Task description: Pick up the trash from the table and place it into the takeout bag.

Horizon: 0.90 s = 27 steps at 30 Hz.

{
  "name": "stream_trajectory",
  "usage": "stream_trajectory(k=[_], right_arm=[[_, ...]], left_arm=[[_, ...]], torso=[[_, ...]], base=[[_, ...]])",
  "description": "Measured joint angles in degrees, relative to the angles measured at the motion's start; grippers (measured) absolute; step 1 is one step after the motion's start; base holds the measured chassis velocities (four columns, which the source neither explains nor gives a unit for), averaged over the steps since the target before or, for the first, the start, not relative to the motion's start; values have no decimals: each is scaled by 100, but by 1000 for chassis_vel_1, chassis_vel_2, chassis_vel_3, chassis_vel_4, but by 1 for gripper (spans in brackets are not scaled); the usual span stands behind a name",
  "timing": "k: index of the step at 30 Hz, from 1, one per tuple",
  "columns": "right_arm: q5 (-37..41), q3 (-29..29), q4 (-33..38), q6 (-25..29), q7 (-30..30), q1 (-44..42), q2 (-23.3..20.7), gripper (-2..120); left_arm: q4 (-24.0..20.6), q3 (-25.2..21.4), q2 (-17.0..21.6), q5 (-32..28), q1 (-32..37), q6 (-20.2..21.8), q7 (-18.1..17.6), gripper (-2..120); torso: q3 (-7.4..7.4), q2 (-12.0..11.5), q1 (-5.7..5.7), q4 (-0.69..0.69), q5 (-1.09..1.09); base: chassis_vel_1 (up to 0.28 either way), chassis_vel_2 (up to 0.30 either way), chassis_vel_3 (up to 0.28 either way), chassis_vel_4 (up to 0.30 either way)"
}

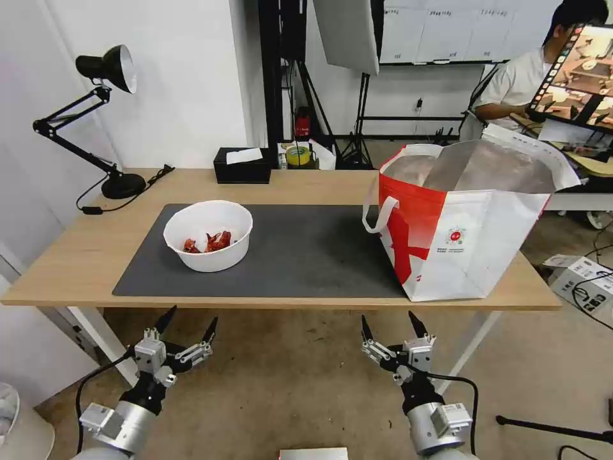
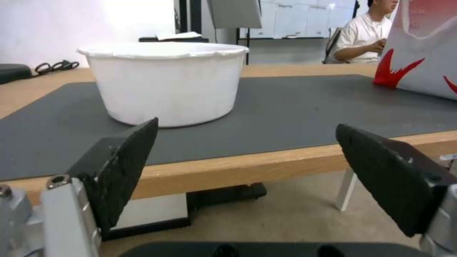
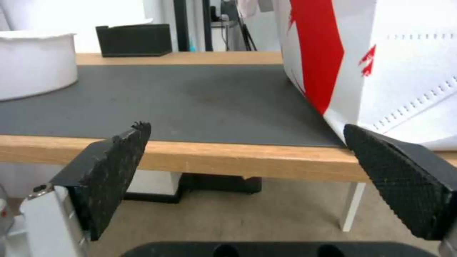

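1. While both arms are held in front of the near edge of the table [image 1: 83, 255], the white bowl [image 1: 208, 243] with red shell scraps [image 1: 211, 242] sits on the dark grey mat [image 1: 306, 255], well to the left of the takeout bag [image 1: 466, 236].
2. Measured from the bowl, the left tool [image 1: 183, 329] is the nearer one: it is held almost straight in front of the bowl, off the table's near edge, with its two black fingers spread wide and nothing between them.
3. Seen from the left wrist, the bowl [image 2: 164, 84] stands ahead, a little off centre toward one finger [image 2: 128, 167], so I judge the reach to be over the table edge and forward.
4. Relative to the bowl, the right tool [image 1: 396, 329] is well off to the right, closer to the bag; its fingers are also spread apart and empty.
5. From the right wrist, the bowl [image 3: 35, 62] shows at the far side and the bag wall [image 3: 381, 64] rises just beyond one finger [image 3: 405, 178].
6. Being round, the bowl has no long axis to align with; the rim or wall seems the likely hold.
7. Bag mouth stands open upward, to the bowl's right, with bare mat between them.
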Motion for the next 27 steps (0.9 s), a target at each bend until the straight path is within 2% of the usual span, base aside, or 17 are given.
stream_trajectory(k=[8,14,17,19,21,22,25,26,27], right_arm=[[11,-5,-3,-9,14,8,-3,100],[19,-8,-3,-15,14,15,-8,100],[23,-10,-3,-18,14,19,-10,100],[24,-10,-3,-19,14,19,-10,100],[26,-12,-3,-20,13,21,-11,100],[26,-12,-3,-20,13,21,-11,100],[28,-12,-3,-21,14,22,-12,100],[28,-12,-3,-21,14,22,-12,100],[28,-12,-3,-22,13,23,-12,100]], left_arm=[[-59,-43,165,-66,-141,36,-110,100],[-175,-96,615,-412,-667,330,-293,100],[-92,-13,1132,-766,-1146,541,-441,100],[-72,22,1262,-864,-1257,591,-475,100],[13,198,1657,-1197,-1706,753,-619,100],[13,198,1657,-1197,-1706,753,-619,100],[150,524,2070,-1597,-2394,959,-848,100],[150,524,2070,-1597,-2394,959,-848,100],[165,639,2231,-1757,-2621,1076,-971,100]], torso=[[0,0,0,2,-1],[0,0,0,0,0],[1,0,0,0,-1],[1,0,0,0,-1],[1,0,0,1,-1],[1,0,0,1,-1],[1,0,1,-1,-1],[1,0,1,-1,-1],[1,0,1,-1,-1]], base=[[0,0,0,0],[0,0,0,0],[0,0,0,0],[0,0,0,0],[0,0,0,0],[0,0,0,0],[0,0,0,0],[0,0,0,0],[0,0,0,0]])
